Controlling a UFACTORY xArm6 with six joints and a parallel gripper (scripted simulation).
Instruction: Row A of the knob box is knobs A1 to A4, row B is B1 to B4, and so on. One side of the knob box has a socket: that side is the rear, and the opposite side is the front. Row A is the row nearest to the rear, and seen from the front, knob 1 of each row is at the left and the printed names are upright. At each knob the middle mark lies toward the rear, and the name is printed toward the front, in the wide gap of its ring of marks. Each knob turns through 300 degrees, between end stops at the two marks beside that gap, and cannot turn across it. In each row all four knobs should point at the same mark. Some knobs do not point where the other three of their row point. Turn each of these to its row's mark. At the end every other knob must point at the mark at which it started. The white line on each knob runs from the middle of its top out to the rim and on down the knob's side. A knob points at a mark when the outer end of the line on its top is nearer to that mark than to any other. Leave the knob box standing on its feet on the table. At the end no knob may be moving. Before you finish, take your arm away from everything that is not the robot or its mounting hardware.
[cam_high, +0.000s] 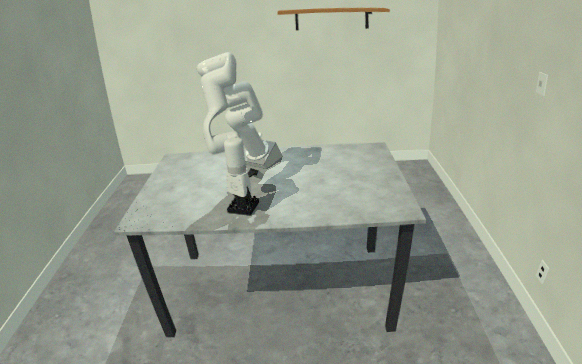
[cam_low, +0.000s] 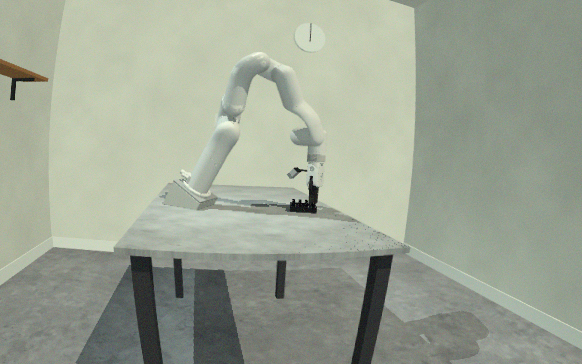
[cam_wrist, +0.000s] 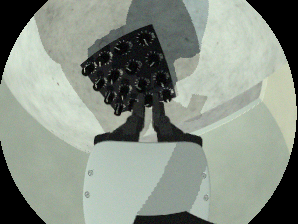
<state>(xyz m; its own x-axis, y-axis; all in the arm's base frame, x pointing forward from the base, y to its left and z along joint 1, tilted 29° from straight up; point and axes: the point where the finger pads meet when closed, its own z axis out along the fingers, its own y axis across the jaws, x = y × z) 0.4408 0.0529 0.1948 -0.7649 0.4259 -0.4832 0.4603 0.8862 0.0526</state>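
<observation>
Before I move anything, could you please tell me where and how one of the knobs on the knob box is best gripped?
I'd straddle a knob's side with the claw, coming from above: the knobs stand upright on the box, closely ringed by neighbours.
</observation>
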